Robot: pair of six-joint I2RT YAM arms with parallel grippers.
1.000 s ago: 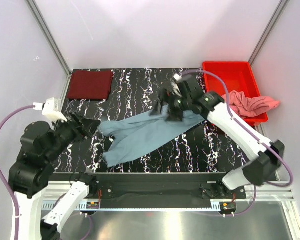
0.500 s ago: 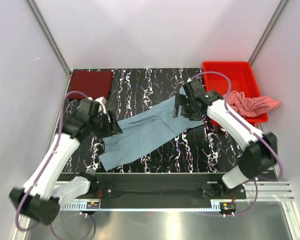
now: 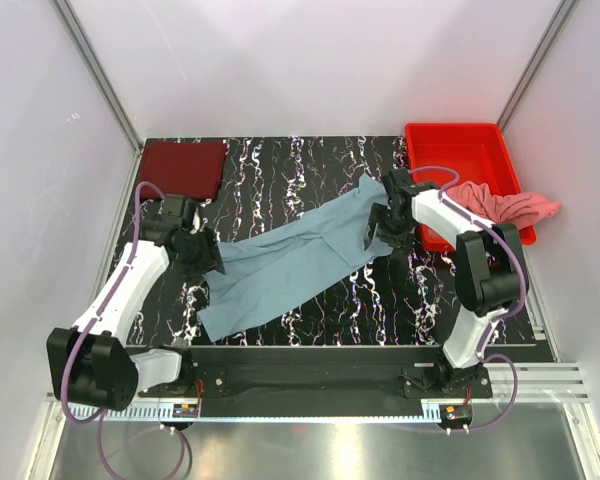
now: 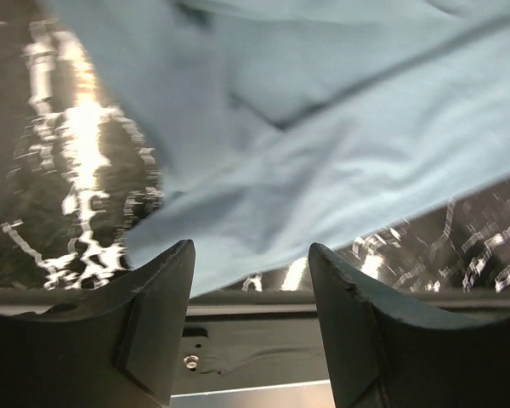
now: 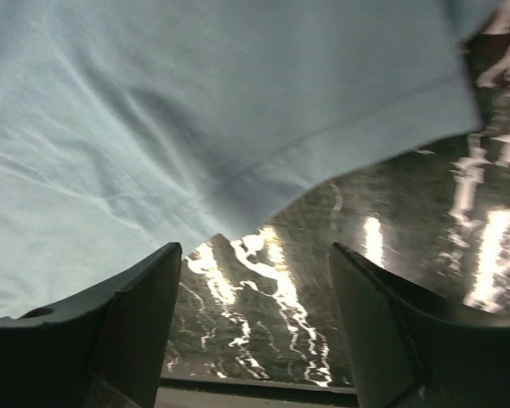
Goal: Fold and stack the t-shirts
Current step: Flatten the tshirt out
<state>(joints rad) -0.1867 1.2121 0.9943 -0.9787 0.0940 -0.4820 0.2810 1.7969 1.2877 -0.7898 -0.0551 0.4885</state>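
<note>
The grey-blue t-shirt [image 3: 290,260] lies spread in a long diagonal band across the black marbled table [image 3: 310,165]. My left gripper [image 3: 202,255] hangs open at the shirt's left edge; in the left wrist view the cloth [image 4: 323,127] ends just ahead of the gripper [image 4: 251,280], with nothing between the fingers. My right gripper [image 3: 388,232] stands open at the shirt's right edge, and its wrist view shows the hem [image 5: 195,110] in front of the empty gripper [image 5: 255,289]. A folded maroon t-shirt [image 3: 183,166] sits at the back left. The pink t-shirt [image 3: 505,208] is bunched over the tray's near right rim.
A red plastic tray [image 3: 460,145] stands at the back right corner. White walls with metal posts close in the table on three sides. The dark front rail [image 3: 310,365] runs along the near edge, right by the shirt's lower left end.
My left arm came down over the shirt's left edge. My right gripper moved off the shirt's far corner to its right edge, and the shirt now lies flatter.
</note>
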